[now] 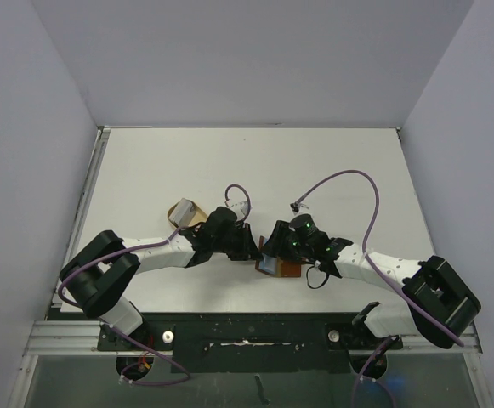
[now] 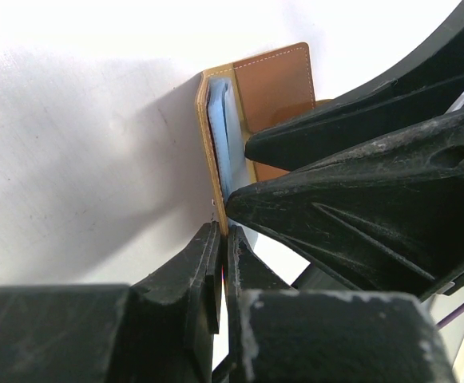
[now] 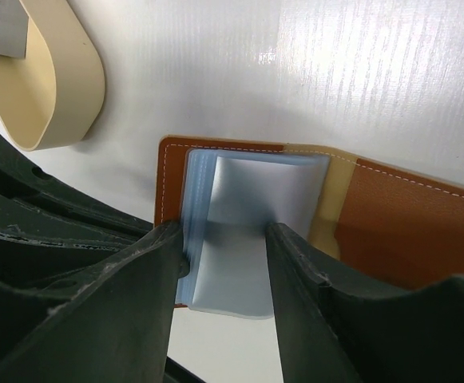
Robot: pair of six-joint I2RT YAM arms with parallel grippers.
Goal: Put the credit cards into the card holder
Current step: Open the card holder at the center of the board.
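Holding card holder (image 3: 407, 231) open at desk's near edge, centre, w/ left gripper (image 2: 220, 263) pinched on its tan rim. Straddling its pale blue sleeves (image 3: 251, 199) w/ right gripper (image 3: 225, 239), spread. Opening sleeves, prob. Next: spread sleeves open for a card, holder kept steady.

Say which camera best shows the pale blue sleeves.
Right wrist: the pale blue rectangular sleeves show their broad face on the open brown leather wallet. Left wrist shows only their edge; top view, a tiny patch.

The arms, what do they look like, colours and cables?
Both the left arm and right arm have white links, bulky black joints and looping purple cables. Gripper fingers are black ribbed plastic, scuffed; green lights glow on the right wrist.
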